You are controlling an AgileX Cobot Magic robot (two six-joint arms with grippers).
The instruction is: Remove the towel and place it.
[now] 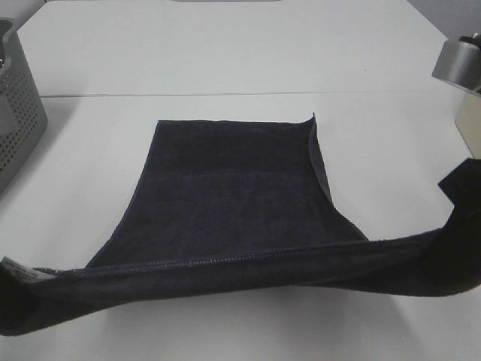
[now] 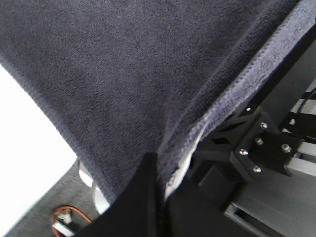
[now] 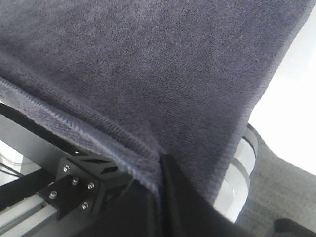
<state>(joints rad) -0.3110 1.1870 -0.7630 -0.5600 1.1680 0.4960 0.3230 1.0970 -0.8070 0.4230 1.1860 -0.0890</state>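
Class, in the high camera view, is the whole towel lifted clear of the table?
No: the far end of the towel rests on the table, and only its near hem is raised.

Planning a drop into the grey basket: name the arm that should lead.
Left, probably. The left gripper and right gripper each pinch a towel corner, but the basket stands on the left side; the right would have to cross.

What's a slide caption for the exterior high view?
The left gripper and right gripper hold the towel by its near hem; far end on the white table.
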